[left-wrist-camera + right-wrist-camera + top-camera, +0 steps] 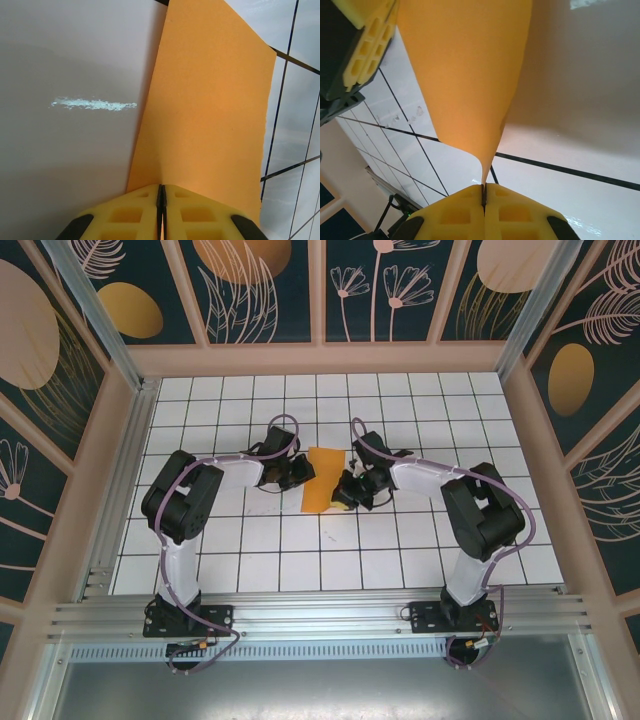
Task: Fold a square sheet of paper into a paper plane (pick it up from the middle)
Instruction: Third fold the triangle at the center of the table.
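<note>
top external view has the bright-orange sheet of paper (pixel 325 478) over the middle of the white grid table (pixel 250 550), seen as a narrow strip between the two arms, with the left gripper (pixel 303 472) at its left edge and the right gripper (pixel 347 496) at its lower right corner. left wrist view shows the left gripper's yellow fingers (pixel 135 210) pressed together on the sheet's near edge. right wrist view shows the right gripper pinched tight on a curled corner, the paper raised off the tiles.
</note>
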Controlling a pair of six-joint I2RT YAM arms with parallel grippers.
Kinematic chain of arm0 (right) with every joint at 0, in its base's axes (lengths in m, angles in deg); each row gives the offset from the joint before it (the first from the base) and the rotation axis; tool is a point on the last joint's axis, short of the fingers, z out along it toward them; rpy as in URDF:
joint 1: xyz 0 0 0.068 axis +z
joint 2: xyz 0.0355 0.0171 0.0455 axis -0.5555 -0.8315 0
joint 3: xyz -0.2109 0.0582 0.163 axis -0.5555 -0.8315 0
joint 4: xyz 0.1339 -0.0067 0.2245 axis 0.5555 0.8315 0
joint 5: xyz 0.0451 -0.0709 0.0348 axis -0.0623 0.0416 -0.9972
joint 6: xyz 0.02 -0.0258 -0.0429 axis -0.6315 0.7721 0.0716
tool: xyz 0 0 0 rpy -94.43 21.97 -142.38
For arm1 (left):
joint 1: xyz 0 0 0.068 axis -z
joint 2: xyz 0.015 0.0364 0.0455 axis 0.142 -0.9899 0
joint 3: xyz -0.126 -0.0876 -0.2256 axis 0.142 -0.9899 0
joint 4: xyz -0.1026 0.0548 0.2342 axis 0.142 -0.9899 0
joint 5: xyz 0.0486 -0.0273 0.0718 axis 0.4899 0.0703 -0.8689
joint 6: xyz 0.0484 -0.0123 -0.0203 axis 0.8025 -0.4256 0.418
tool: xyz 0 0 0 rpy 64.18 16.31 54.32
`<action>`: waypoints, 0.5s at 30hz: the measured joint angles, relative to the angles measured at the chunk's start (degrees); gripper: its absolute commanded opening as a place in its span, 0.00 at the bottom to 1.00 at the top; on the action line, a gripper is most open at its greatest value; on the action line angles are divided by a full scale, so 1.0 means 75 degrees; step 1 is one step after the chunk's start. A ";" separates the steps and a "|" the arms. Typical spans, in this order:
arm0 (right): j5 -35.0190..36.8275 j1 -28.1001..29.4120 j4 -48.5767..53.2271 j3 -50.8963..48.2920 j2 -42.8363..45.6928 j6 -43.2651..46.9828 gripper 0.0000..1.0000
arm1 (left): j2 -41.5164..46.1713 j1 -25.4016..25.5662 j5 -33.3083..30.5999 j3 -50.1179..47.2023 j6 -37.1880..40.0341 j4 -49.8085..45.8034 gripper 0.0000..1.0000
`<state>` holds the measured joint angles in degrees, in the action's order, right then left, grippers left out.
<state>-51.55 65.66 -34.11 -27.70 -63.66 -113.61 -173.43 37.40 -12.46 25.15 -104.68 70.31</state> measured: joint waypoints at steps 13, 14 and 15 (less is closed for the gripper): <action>0.0012 0.0003 -0.0755 0.1204 -0.1169 -0.0256 0.00 | 0.0000 0.0000 0.0003 0.0000 -0.0003 0.0003 0.11; 0.0017 0.0006 -0.0778 0.1259 -0.1244 -0.0256 0.00 | 0.0003 0.0000 0.0006 0.0000 -0.0003 0.0000 0.12; 0.0032 0.0006 -0.0793 0.1311 -0.1311 -0.0254 0.00 | 0.0009 0.0003 0.0006 0.0000 -0.0003 0.0000 0.12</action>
<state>-51.31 65.71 -40.05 -17.86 -73.49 -115.51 -173.36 37.42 -12.42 25.15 -104.71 70.31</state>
